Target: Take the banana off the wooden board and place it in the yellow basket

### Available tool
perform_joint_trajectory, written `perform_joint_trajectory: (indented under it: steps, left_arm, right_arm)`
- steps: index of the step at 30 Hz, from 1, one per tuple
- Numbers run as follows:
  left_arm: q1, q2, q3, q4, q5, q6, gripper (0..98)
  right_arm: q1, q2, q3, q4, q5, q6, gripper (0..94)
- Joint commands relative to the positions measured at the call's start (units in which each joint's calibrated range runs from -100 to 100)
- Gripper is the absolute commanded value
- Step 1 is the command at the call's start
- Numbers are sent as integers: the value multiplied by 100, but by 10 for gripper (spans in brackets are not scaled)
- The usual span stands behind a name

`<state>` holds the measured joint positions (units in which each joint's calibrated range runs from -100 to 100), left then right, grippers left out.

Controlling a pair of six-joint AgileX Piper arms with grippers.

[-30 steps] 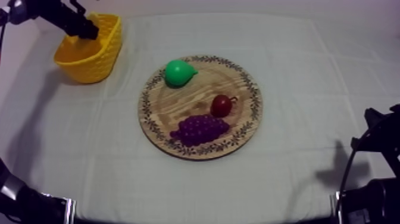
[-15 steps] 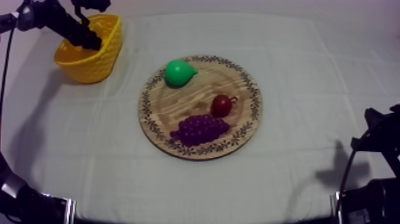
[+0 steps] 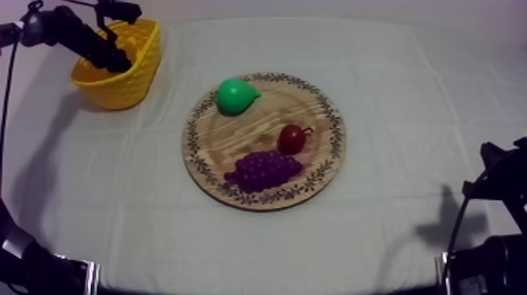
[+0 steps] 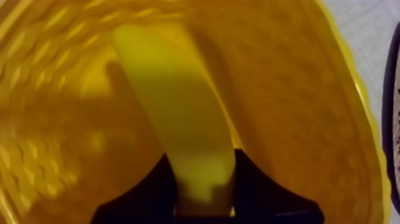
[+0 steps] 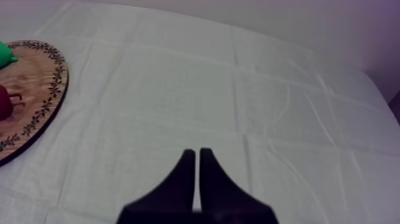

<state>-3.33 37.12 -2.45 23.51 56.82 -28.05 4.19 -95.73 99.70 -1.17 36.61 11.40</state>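
The yellow banana (image 4: 172,101) hangs inside the yellow basket (image 3: 149,49) at the table's far left, its length running down against the woven wall (image 4: 286,89). My left gripper (image 3: 118,60) reaches into the basket from the upper left. In the left wrist view its black fingers (image 4: 156,184) press both sides of the banana's near end, so my left gripper (image 4: 201,158) is shut on it. My right gripper (image 5: 196,156) is shut as a narrow wedge over bare cloth, low at the right (image 3: 502,184).
The round wooden board (image 3: 235,141) lies mid-table with a green pear (image 3: 236,95), a small red fruit (image 3: 292,139) and purple grapes (image 3: 263,170). The right wrist view shows the board's rim (image 5: 41,89) beside open cloth.
My left gripper has moved down deeper into the basket, and the arm's angle has changed. The right arm and the fruit on the board have not moved.
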Motion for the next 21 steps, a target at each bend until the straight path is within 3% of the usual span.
perform_joint_trajectory:
  steps: [1,5,9,13,16,21]
  left_arm:
    - [-6,-3,15,26,-1,-19,344]
    - [-6,-26,76,50,-71,11,393]
    - [-2,-43,175,118,-134,-65,609]
    - [22,-60,239,158,-158,-148,758]
    - [48,-86,258,156,-182,-161,793]
    - [84,-230,268,104,-227,-106,767]
  right_arm:
    - [2,-2,-3,2,0,0,2]
    - [2,-2,-3,2,0,0,2]
    - [2,-2,-3,2,0,0,2]
    - [2,-2,-3,2,0,0,2]
    - [2,-2,-3,2,0,0,2]
    - [2,-2,-3,2,0,0,2]
